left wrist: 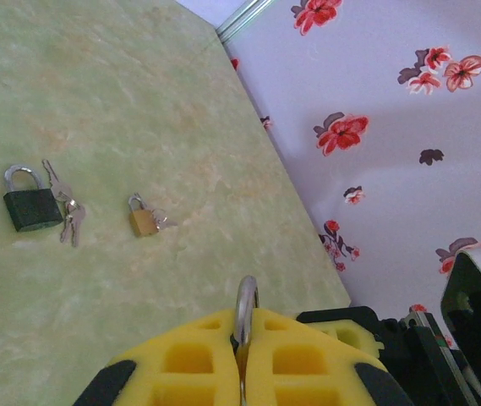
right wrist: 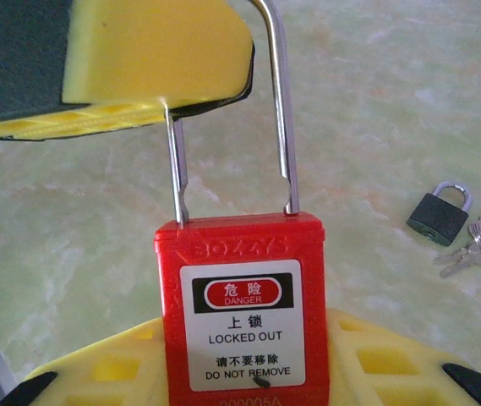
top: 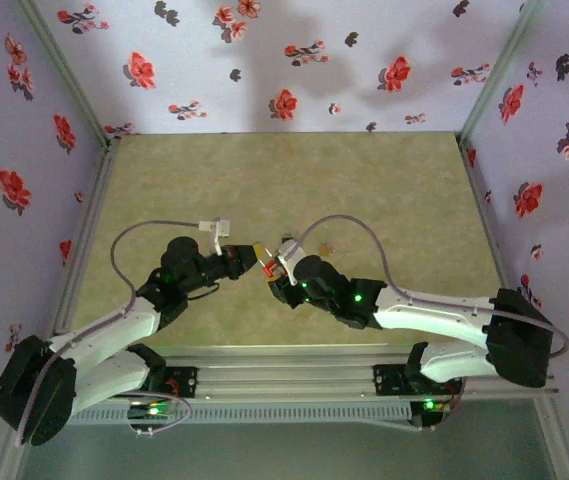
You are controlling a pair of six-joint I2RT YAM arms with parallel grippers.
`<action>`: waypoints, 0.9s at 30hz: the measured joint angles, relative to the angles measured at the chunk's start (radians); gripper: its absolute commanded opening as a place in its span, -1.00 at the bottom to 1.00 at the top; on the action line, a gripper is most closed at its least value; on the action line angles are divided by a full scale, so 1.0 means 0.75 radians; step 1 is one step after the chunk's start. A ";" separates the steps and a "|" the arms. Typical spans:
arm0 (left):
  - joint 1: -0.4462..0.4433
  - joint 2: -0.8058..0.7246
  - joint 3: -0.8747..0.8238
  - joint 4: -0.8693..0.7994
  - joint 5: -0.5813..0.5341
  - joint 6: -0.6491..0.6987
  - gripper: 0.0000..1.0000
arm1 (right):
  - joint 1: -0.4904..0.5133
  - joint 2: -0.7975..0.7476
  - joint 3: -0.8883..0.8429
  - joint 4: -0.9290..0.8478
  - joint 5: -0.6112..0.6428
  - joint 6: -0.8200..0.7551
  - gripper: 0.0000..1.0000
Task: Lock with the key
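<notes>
- Desk (top: 364, 180): both arms meet over its middle.
- Right end effector (right wrist: 244, 372): part-open, clamped on the red padlock (right wrist: 244, 313) body.
- Left end effector (left wrist: 242, 330): closed on the shackle (left wrist: 246, 300).
- Key: position cannot be told. Judged tiny, light, stiff and slick, so pinch it by the metal head.

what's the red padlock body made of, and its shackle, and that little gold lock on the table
Body of the red padlock: probably moulded plastic, matte red, with raised lettering along its top edge and a stuck-on label. Its shackle: polished metal, likely steel, silvery with bright highlights. The small padlock: brass-coloured metal body with a dull sheen, possibly brass.
</notes>
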 measured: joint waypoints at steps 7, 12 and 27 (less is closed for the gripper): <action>-0.011 -0.121 -0.042 -0.002 -0.038 -0.002 -1.00 | 0.004 -0.057 -0.050 0.097 -0.046 -0.013 -1.00; -0.015 -0.182 -0.069 -0.002 -0.057 -0.002 -1.00 | 0.008 -0.067 -0.069 0.148 -0.067 -0.013 -1.00; -0.015 -0.122 -0.061 -0.005 -0.052 -0.002 -1.00 | 0.032 -0.043 -0.069 0.129 -0.010 -0.013 -1.00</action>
